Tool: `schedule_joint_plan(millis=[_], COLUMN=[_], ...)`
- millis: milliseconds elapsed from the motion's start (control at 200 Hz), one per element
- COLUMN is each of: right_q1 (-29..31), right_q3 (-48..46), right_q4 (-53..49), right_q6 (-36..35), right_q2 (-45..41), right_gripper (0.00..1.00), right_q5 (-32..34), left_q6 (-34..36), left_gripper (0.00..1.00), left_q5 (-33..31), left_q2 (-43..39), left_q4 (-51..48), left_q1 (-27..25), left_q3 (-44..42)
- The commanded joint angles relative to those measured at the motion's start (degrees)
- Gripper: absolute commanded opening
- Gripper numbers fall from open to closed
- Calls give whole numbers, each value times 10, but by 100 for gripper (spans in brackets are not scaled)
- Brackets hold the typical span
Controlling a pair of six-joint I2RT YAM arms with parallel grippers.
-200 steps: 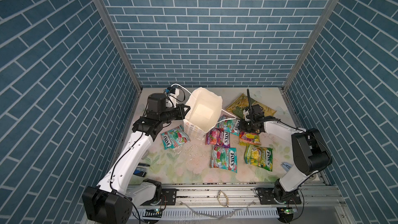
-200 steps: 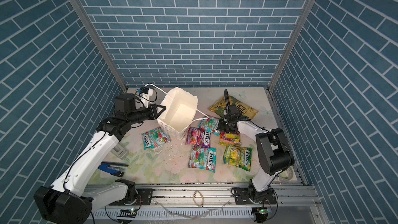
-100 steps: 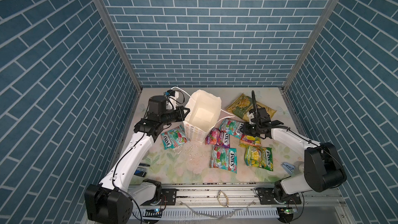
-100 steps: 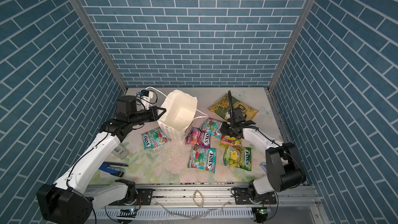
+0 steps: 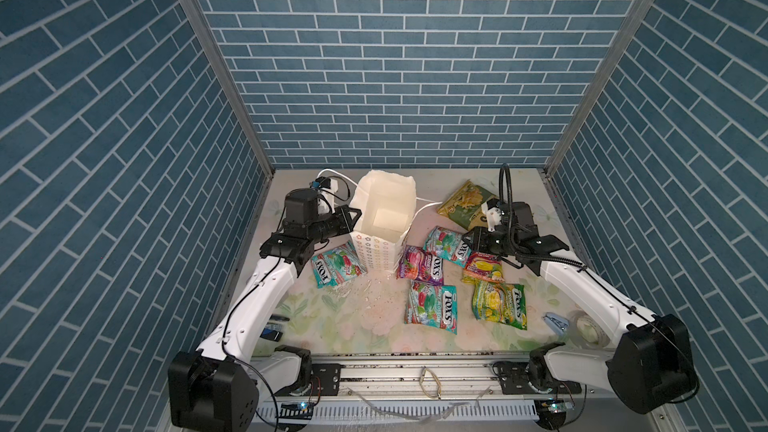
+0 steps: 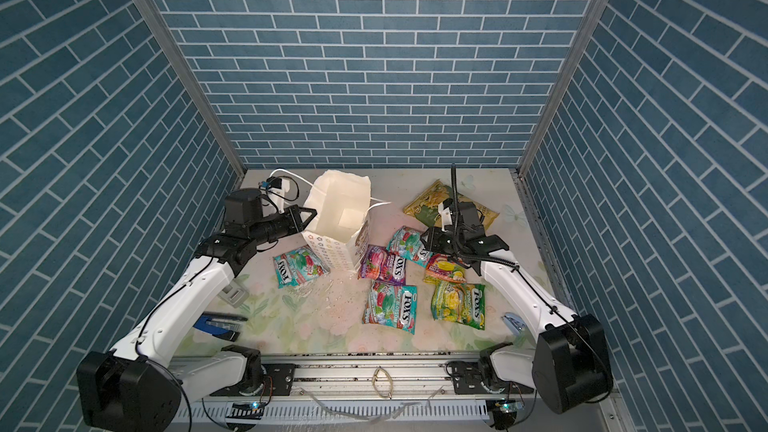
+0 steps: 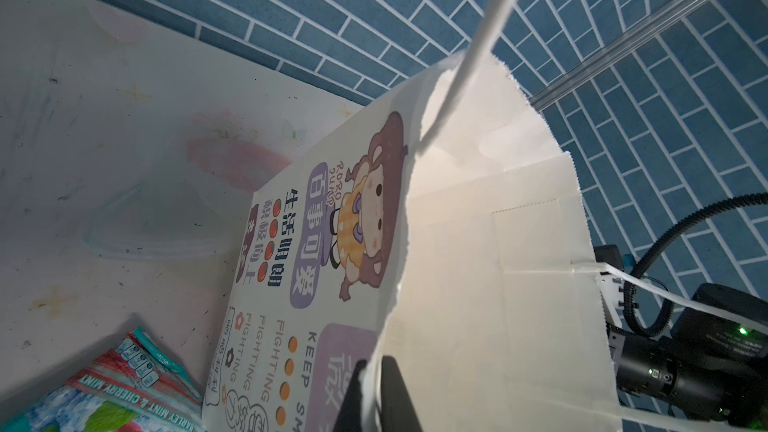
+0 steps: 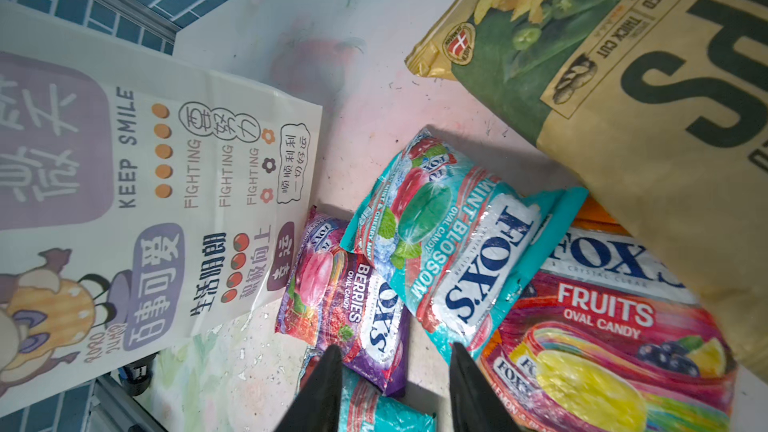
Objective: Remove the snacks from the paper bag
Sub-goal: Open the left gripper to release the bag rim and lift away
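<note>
Top views look steeply down over the table [image 5: 332, 334] (nearly identical); close wrist views share the paper bag [image 7: 498, 284].

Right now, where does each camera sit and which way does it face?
Top views: high in front, looking down on the table; left arm, right arm show.
Left wrist: faces the paper bag; left gripper pinches its rim.
Right wrist: faces FOX'S pouches, chips bag; right gripper open.
Shared: both wrists see the bag's cartoon print.
</note>
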Motion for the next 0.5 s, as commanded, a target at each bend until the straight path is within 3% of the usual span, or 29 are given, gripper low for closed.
schedule_joint_plan(millis=[0,495], right_q1=[9,39], right_q3=[18,41], right_q4=[18,43], right_q6=[14,19], right_q2=[-5,46], right_gripper=[43,43], right_q5=[-14,-22], left_q6=[-13,4], left_gripper=[10,15], left_q5=[-23,-58], left_q2=[14,52], left_q4=[35,39], left_q1=[4,4], left_q3=[-9,17])
